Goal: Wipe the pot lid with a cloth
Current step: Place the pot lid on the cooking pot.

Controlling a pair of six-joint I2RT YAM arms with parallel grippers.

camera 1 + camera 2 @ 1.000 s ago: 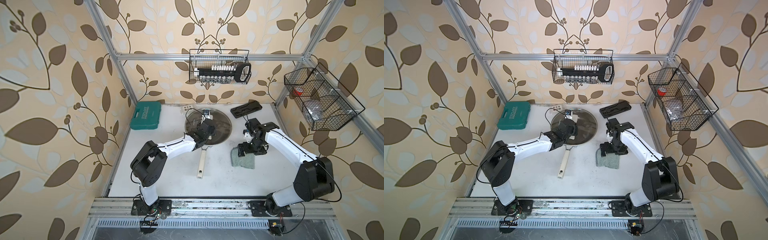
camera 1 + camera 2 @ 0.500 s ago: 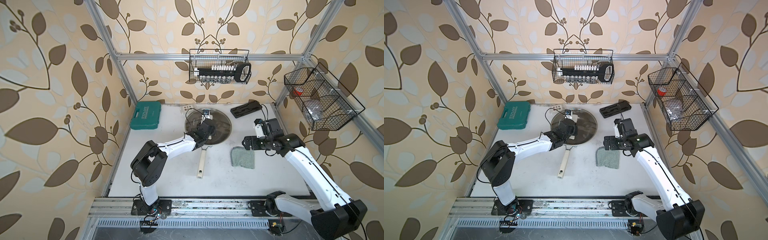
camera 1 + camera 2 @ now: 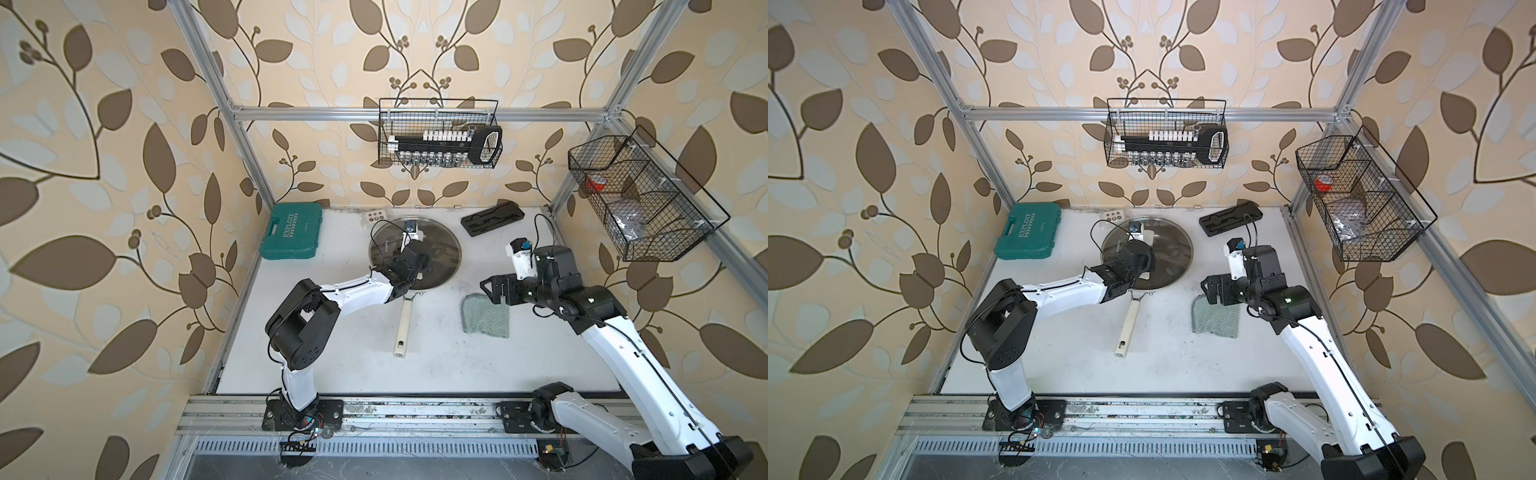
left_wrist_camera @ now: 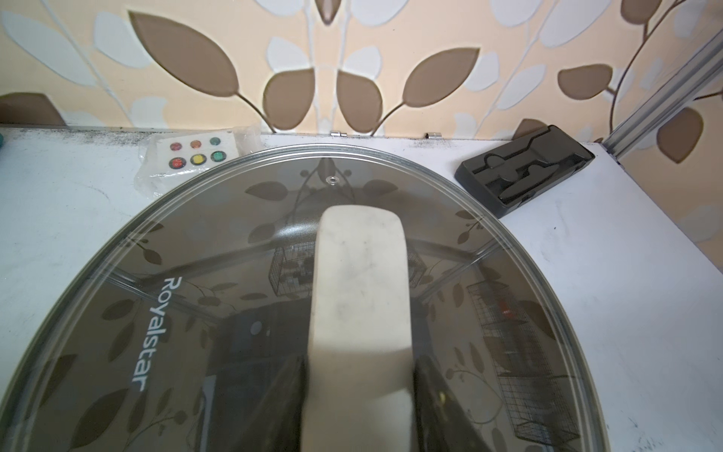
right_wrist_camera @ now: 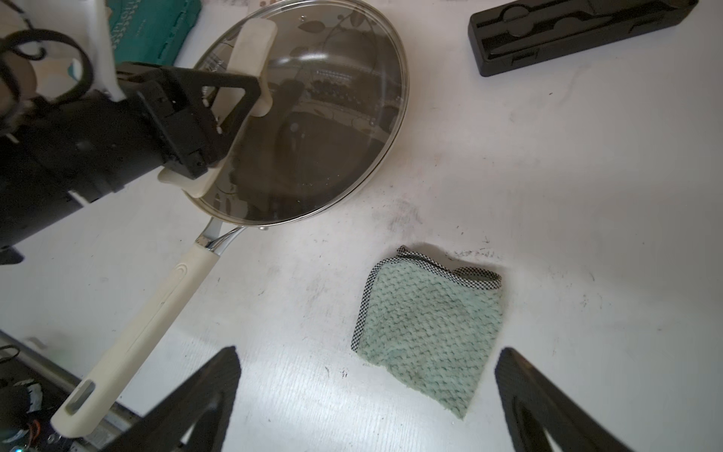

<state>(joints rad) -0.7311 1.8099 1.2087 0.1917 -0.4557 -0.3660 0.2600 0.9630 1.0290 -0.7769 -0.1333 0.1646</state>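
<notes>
I am gripping the pot lid (image 3: 440, 249) with my left gripper (image 3: 415, 266), hovering my wide-open right gripper (image 3: 494, 289) above the cloth (image 3: 486, 316).

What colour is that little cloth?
The cloth is pale grey-green with checked edging; best in right wrist view.

Leaf-patterned beige walls (image 3: 104, 208) enclose a white table (image 3: 353, 365) framed by aluminium rails (image 3: 311, 111)

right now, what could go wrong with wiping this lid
The left tool grips the round clear glass lid only by its cream bar handle; wiping pressure might tip it or slide it on the dark frying pan. The small grey-green knit cloth lies flat near the open right tool, so a pinch may miss.
</notes>
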